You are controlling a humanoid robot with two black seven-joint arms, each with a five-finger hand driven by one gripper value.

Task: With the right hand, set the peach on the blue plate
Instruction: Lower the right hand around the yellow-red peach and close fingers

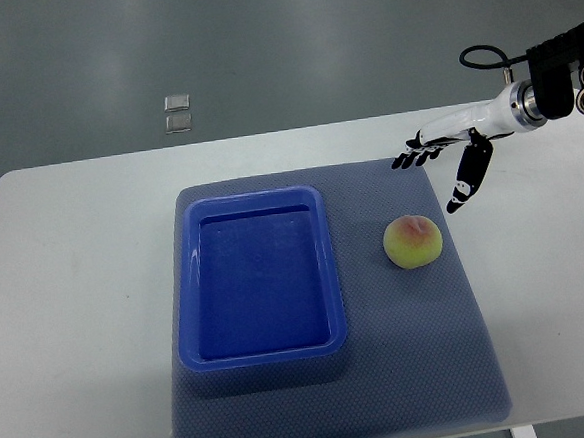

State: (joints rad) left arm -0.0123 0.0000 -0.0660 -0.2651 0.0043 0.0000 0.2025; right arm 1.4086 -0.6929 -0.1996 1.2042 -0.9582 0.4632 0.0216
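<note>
The right hand (447,163) is hovering over the mat's (422,350) far right corner, fingers spread and holding nothing. The peach (413,242) is lying on the mat, just right of the blue plate (189,286), untouched. Nothing is done yet: reaching, grasping, and carrying it to the plate all remain.

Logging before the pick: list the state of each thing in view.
peach: on the mat, right of the plate, not held
blue plate: empty, on the mat
right robot hand: open, holding nothing, beyond the peach
mat: flat on the table
</note>
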